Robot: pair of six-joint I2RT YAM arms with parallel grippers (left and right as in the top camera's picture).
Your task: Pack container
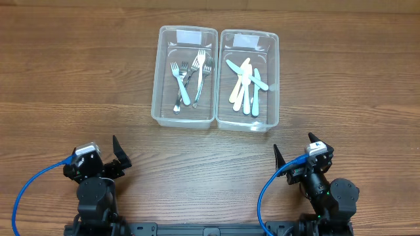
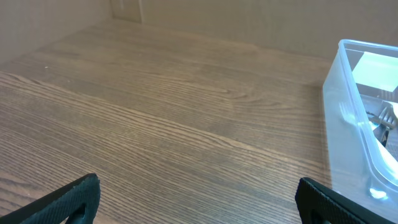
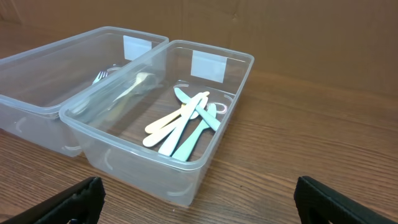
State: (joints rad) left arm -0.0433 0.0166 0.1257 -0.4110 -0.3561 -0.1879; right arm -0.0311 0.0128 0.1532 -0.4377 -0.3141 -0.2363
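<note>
Two clear plastic containers stand side by side at the table's far middle. The left container [image 1: 157, 85] holds several forks [image 1: 190, 77], white, teal and metal. The right container [image 1: 274, 78] holds several knives [image 1: 246, 85], cream and teal; the knives also show in the right wrist view [image 3: 186, 124]. My left gripper [image 1: 118, 154] is open and empty at the near left; its view [image 2: 199, 199] shows bare table and the fork container's edge [image 2: 342, 124]. My right gripper [image 1: 295, 154] is open and empty at the near right, in front of the knife container [image 3: 155, 158].
The wooden table [image 1: 79, 85] stretches on both sides of the containers. Blue cables [image 1: 33, 187] run from both grippers toward the front edge. Each container carries a white label [image 3: 207, 65] on its far wall.
</note>
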